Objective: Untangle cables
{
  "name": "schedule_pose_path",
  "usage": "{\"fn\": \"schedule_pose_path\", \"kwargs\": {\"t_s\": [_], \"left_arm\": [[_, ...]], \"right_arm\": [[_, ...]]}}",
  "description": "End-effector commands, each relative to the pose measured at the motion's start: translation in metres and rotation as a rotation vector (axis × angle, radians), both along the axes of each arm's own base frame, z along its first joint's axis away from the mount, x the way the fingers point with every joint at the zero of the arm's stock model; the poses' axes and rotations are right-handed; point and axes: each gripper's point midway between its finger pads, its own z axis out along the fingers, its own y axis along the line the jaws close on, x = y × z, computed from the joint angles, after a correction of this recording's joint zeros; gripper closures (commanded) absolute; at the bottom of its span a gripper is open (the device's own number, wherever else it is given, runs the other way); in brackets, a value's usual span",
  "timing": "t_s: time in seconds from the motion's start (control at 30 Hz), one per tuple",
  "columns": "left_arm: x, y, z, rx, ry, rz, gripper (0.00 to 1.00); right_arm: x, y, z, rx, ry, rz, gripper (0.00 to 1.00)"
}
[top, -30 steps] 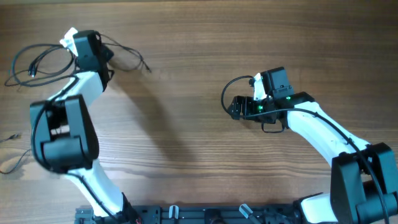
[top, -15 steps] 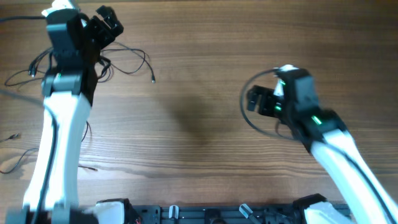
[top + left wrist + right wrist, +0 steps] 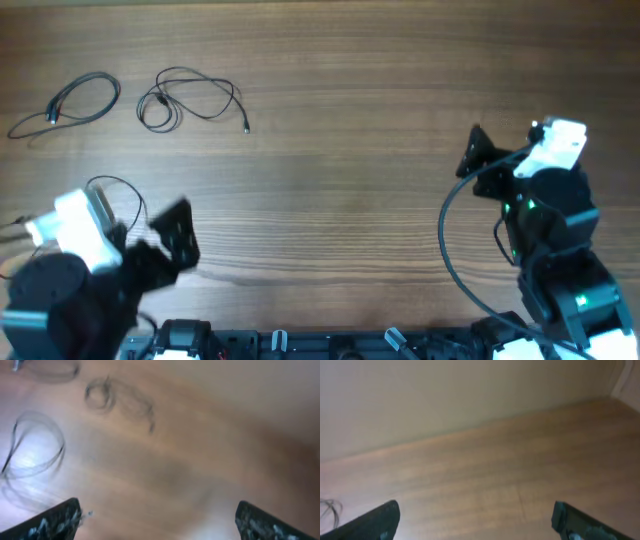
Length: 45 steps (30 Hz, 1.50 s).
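Three thin black cables lie apart as loose loops on the wooden table. One cable is at the far left, a second cable lies beside it with a plug end trailing right, and a third loop lies nearer, by my left arm. The left wrist view is blurred but shows the second cable and the near loop. My left gripper is open and empty, raised at the near left. At the right, well away from the cables, my right gripper is also open and empty.
A thick black cord loops off the right arm over the table. More thin wire ends show at the far left edge. A pale wall rises behind the table's far edge in the right wrist view.
Both arms have pulled back toward the near edge. The left gripper was shut a second ago over the cables at far left, then opened and left them lying as separate loops.
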Motion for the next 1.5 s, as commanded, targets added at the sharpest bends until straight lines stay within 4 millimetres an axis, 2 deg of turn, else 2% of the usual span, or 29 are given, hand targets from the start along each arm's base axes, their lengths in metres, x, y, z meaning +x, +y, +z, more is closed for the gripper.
{"fn": "schedule_pose_path", "kwargs": {"t_s": [0.0,0.03,0.1,0.2,0.27,0.3,0.33,0.47,0.53,0.67,0.77,0.87,0.93,1.03,1.13,1.37,1.47], "left_arm": [[-0.041,0.005,-0.034,0.030,0.152,-0.002,0.00],[-0.061,0.007,-0.047,0.034,0.215,0.006,0.00],[-0.079,0.009,-0.055,0.029,0.246,0.020,0.00],[-0.090,0.009,-0.051,0.021,0.176,0.024,0.00],[-0.103,0.010,-0.048,0.017,0.096,0.025,0.00],[-0.109,0.010,-0.047,0.014,0.060,0.025,0.00],[-0.114,0.010,-0.047,0.013,0.032,0.025,0.00],[-0.128,0.011,-0.046,0.007,-0.055,0.025,0.00],[-0.130,0.011,-0.045,0.007,-0.066,0.026,0.00],[-0.131,0.011,-0.045,0.007,-0.070,0.027,0.00],[-0.131,0.012,-0.045,0.007,-0.071,0.039,0.00],[-0.134,0.012,-0.045,0.006,-0.092,0.052,0.00],[-0.139,0.012,-0.045,0.006,-0.118,0.061,0.00],[-0.146,0.012,-0.046,0.005,-0.162,0.076,0.00],[-0.157,0.012,-0.047,0.007,-0.229,0.115,0.00],[-0.162,0.011,-0.048,0.005,-0.253,0.120,0.00],[-0.163,0.011,-0.050,0.004,-0.244,0.115,0.00]], "right_arm": [[0.032,0.005,0.028,0.069,-0.141,-0.033,0.00],[0.047,0.010,0.047,0.097,-0.233,-0.032,0.00],[0.062,0.014,0.075,0.130,-0.368,-0.028,0.00],[0.075,0.016,0.124,0.205,-0.619,-0.038,0.00],[0.077,0.008,0.152,0.260,-0.789,-0.085,0.00],[0.079,0.004,0.151,0.266,-0.800,-0.114,0.00],[0.084,0.001,0.139,0.249,-0.749,-0.143,0.00],[0.098,-0.003,0.074,0.138,-0.466,-0.201,0.00],[0.094,-0.003,0.076,0.142,-0.464,-0.191,0.00],[0.073,0.010,0.098,0.216,-0.497,-0.075,0.00],[0.045,0.018,0.118,0.292,-0.526,0.019,0.00],[0.005,0.008,0.150,0.327,-0.621,0.034,0.00],[-0.024,0.000,0.161,0.406,-0.658,0.035,0.00],[-0.056,-0.010,0.168,0.540,-0.688,0.038,0.00],[-0.090,-0.022,0.179,0.566,-0.751,0.040,0.00],[-0.135,-0.055,0.184,0.521,-0.848,-0.076,0.00],[-0.149,-0.065,0.179,0.497,-0.858,-0.131,0.00]]}}
